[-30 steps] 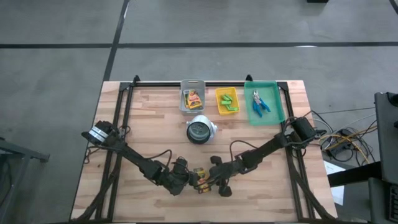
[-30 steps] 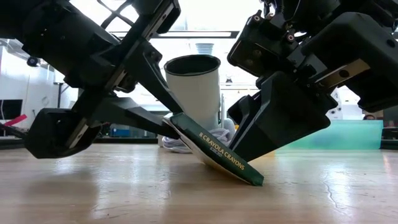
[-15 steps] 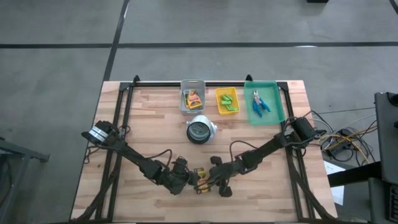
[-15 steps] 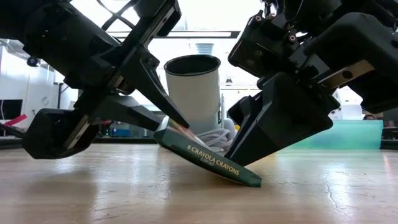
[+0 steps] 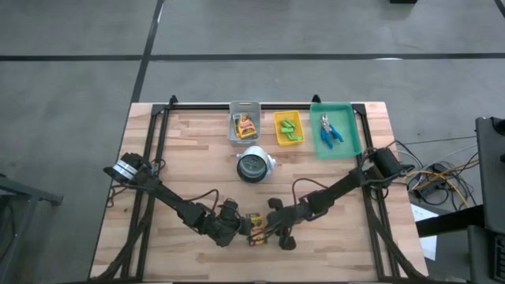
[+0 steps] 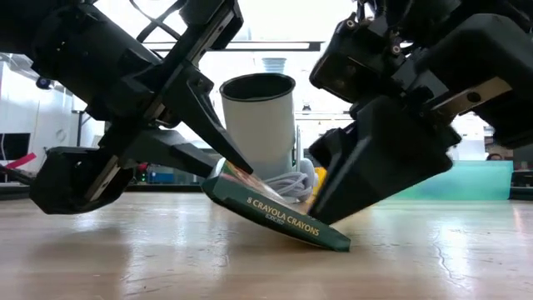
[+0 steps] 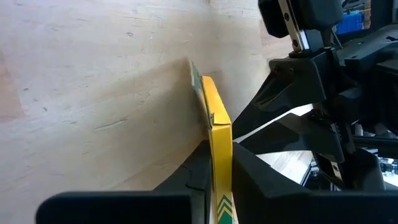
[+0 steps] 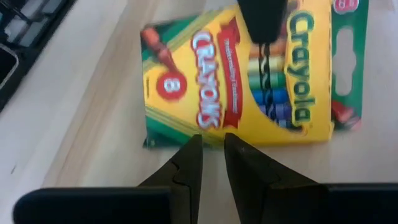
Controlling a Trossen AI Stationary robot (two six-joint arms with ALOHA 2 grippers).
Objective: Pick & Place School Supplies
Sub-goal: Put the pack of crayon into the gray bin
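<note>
Near the lower centre of the high view, the left end effector [image 5: 237,229] was clamped on a tilted crayon box [image 6: 279,218], one edge of it resting on the table [image 5: 331,244]. The right end effector [image 5: 268,229] met it from the right, its fingers nearly together at the box's edge. Another crayon box lay in the grey bin [image 5: 244,111] at upper centre.

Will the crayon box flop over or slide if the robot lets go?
The crayon box leans with one edge on the table, so it would probably flop flat. It looks like stiff, light card. The left gripper pinches its thin edge; that smooth wood might let it slide.
</note>
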